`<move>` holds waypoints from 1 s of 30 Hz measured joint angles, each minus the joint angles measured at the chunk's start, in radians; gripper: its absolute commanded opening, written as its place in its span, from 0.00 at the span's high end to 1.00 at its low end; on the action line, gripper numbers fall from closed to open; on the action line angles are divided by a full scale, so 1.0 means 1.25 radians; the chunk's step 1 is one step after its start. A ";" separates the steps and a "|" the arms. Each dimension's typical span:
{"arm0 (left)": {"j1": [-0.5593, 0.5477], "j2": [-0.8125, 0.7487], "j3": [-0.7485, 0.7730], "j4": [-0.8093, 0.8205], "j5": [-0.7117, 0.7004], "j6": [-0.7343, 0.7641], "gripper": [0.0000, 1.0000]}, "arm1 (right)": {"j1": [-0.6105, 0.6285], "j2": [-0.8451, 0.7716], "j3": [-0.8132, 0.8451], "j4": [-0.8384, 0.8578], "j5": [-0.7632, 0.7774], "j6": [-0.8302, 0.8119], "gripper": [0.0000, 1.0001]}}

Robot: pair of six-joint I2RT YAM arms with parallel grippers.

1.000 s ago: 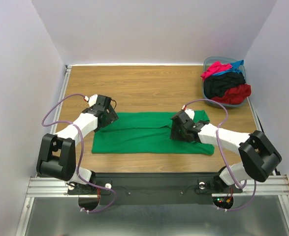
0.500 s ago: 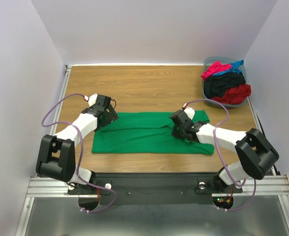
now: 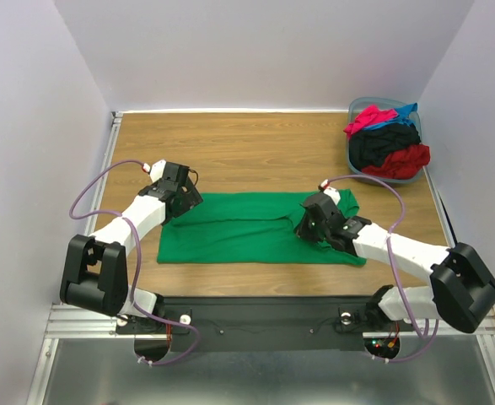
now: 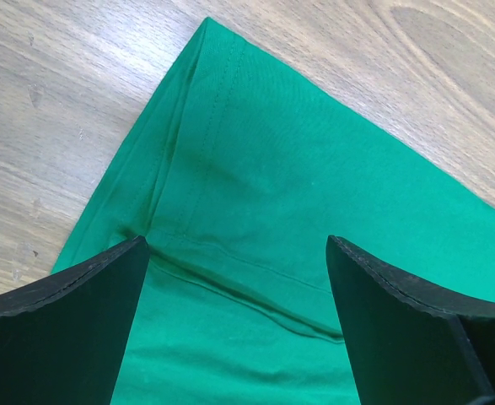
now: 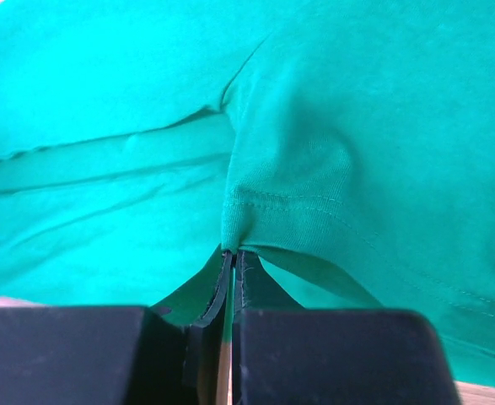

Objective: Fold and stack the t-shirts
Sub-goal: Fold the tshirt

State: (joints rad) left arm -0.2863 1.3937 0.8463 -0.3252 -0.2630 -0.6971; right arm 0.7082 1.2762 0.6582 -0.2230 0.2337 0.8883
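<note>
Right gripper (image 5: 233, 263): jaws pinched on a hemmed fold of the green t-shirt (image 3: 247, 238), toward its 3 o'clock end. Left gripper (image 4: 237, 253): jaws spread wide over the 9 o'clock corner.

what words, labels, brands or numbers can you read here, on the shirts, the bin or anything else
None: no text can be read in any view.
The green t-shirt is plain, with no print or tag showing.
The heaped shirts in the bin show no lettering from the top camera.
</note>
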 measured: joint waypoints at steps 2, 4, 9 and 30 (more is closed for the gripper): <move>0.000 0.000 0.000 -0.001 0.000 0.000 0.02 | 0.000 -0.002 -0.001 0.000 -0.008 0.002 0.99; 0.000 0.000 0.000 -0.001 0.000 0.000 0.02 | 0.000 0.005 -0.001 0.004 -0.031 0.005 0.98; 0.000 0.000 0.001 -0.008 -0.003 0.000 0.02 | 0.000 0.046 -0.001 0.009 -0.076 0.008 0.69; 0.000 0.045 0.072 -0.031 -0.011 0.002 0.02 | 0.005 -0.030 0.112 -0.008 -0.227 -0.157 0.00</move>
State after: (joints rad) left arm -0.2863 1.4506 0.9367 -0.3634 -0.2768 -0.6952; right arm 0.7143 1.2388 0.7979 -0.2325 -0.0502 0.6918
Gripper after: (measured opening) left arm 0.985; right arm 0.998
